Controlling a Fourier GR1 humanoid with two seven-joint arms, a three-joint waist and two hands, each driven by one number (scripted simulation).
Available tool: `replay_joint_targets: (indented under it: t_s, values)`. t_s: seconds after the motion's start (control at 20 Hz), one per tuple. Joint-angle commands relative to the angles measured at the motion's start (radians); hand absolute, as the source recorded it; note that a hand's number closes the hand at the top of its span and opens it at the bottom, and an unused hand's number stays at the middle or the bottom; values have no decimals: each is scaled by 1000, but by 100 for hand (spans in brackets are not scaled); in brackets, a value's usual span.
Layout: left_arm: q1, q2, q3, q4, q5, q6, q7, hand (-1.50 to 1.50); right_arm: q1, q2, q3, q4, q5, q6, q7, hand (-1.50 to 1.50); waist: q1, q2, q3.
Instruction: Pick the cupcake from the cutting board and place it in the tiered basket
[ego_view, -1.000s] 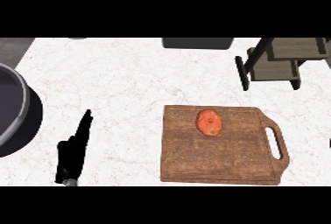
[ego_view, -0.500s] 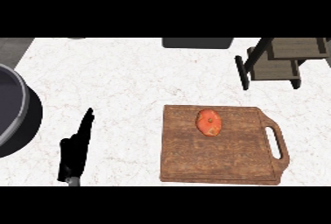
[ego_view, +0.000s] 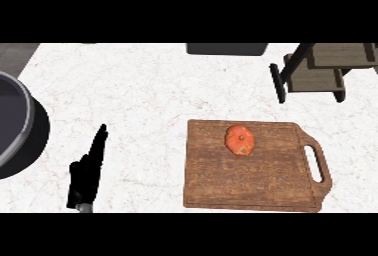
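Observation:
An orange cupcake (ego_view: 240, 139) lies on the far part of a wooden cutting board (ego_view: 255, 175) with a handle on its right side. The tiered basket (ego_view: 325, 70), dark-framed with wooden shelves, stands at the far right of the counter. My left hand (ego_view: 87, 175) shows at the lower left, fingers straight and pointing away, resting well to the left of the board and touching nothing. My right hand is out of sight.
A large dark round pan with a grey rim (ego_view: 16, 125) fills the left edge. A dark grey block (ego_view: 225, 48) sits at the far edge of the white marble counter.

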Motion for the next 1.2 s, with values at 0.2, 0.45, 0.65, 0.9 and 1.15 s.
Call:
replay_joint_targets:
  t_s: [0.2, 0.45, 0.65, 0.9, 1.15]
  values:
    - [-34, -12, -4, 22, -7, 8, 67, 0, 38, 67, -139, -38, -143, -362, 55, -150, -5, 4, -3]
    - [38, -29, -29, 17, -12, 1, -2, 0, 16, 48, -147, -36, -176, -548, -11, -150, 5, 3, -4]
    - [34, 0, 9, 29, 4, -11, 11, 0, 17, 14, -117, -79, -174, -641, -64, -150, -9, -2, -4]
    - [29, -28, 10, 26, -8, 28, 22, 0, 24, 18, -36, -201, 19, -649, 89, -150, -34, -13, -6]
    - [43, 17, 53, 32, 29, -14, 20, 0, 58, 33, -40, -440, 124, -531, 139, -150, -63, -26, -5]
